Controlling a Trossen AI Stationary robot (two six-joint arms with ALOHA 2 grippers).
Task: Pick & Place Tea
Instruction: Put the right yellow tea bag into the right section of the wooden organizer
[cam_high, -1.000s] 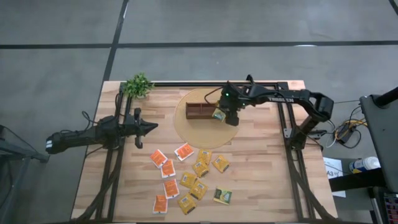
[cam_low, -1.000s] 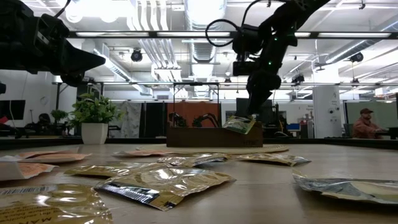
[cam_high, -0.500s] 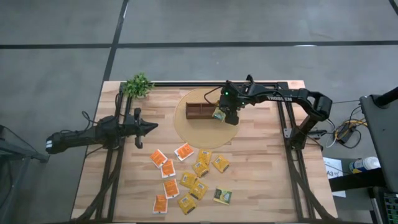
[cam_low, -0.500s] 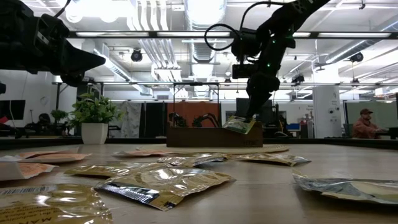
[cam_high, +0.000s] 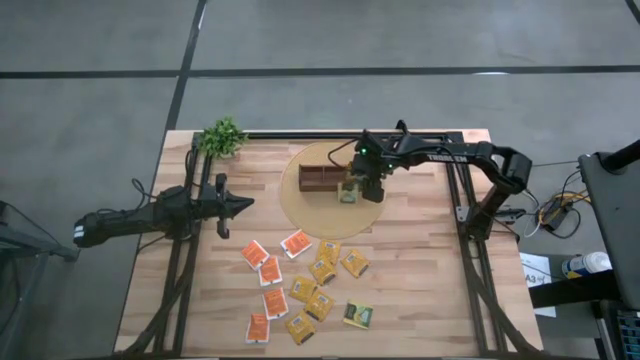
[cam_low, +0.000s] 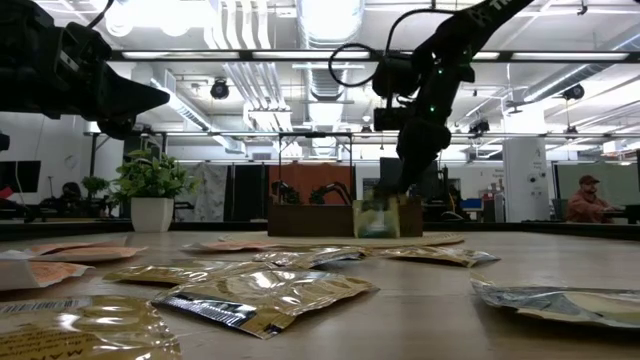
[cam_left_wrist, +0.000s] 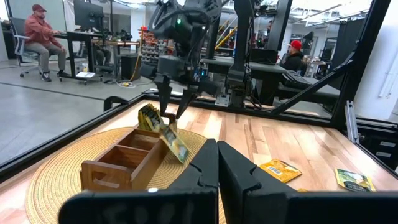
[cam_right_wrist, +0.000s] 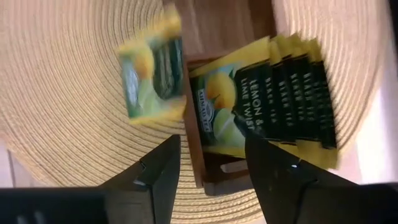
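I see my right gripper (cam_high: 353, 186) above the wooden box (cam_high: 322, 179), at the box's end nearest that arm. Its jaws stand apart, holding nothing. A green sachet (cam_right_wrist: 151, 71) sits just outside that end of the box, blurred against the round woven mat (cam_high: 300, 212), free of the fingers. Several lemon sachets (cam_right_wrist: 267, 93) stand packed in the box's end compartment. More tea sachets (cam_high: 300, 289) lie scattered on the surface well away from the box. My left gripper (cam_high: 240, 203) waits off beside the box, jaws shut on nothing.
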